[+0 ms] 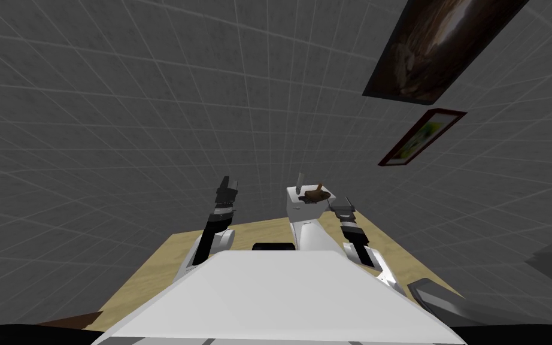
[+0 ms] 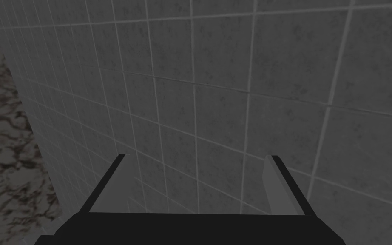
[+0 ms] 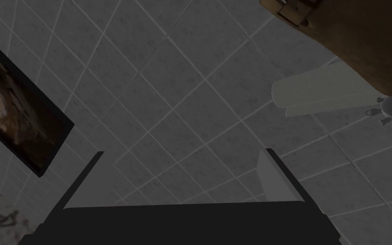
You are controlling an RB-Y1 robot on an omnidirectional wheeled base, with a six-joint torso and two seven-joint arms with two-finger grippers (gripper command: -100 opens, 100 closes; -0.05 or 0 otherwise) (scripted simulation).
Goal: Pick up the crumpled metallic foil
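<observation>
well, both arms reach over the light wooden surface [image 1: 149,275] toward the grey tiled wall [image 1: 119,108]. the left gripper [image 2: 196,156] has its fingers apart and holds nothing. the right gripper [image 3: 183,151] has its fingers apart too, just right of a white block [image 1: 302,206] with a brown thing [image 1: 314,193] on top. i cannot tell where the foil is.

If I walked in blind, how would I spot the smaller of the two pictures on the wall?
Start at the grey tiled wall the robot faces and look to its right, where two pictures hang. The small picture hangs next to the large dark picture. It alone has a reddish frame and a green-yellow image; its neighbour is bigger, black-framed and brown.
</observation>
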